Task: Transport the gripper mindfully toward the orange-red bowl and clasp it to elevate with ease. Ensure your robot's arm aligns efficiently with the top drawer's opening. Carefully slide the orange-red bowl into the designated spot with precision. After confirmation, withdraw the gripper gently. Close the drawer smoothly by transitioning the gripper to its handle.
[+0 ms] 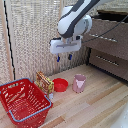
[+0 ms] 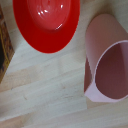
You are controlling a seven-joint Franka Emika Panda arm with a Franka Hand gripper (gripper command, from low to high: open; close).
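While the gripper (image 1: 63, 58) hangs high above the tabletop (image 1: 95, 107) with its blue-tipped fingers spread and holding nothing, the orange-red bowl (image 1: 60, 84) sits below it near the table's back edge. A pink cup (image 1: 79, 83) stands just beside the bowl, with bare wood between them. A snack box (image 1: 44, 82) and red wire basket (image 1: 22, 101) crowd the bowl's other side. The wrist view cuts off the bowl's far rim (image 2: 46, 24).
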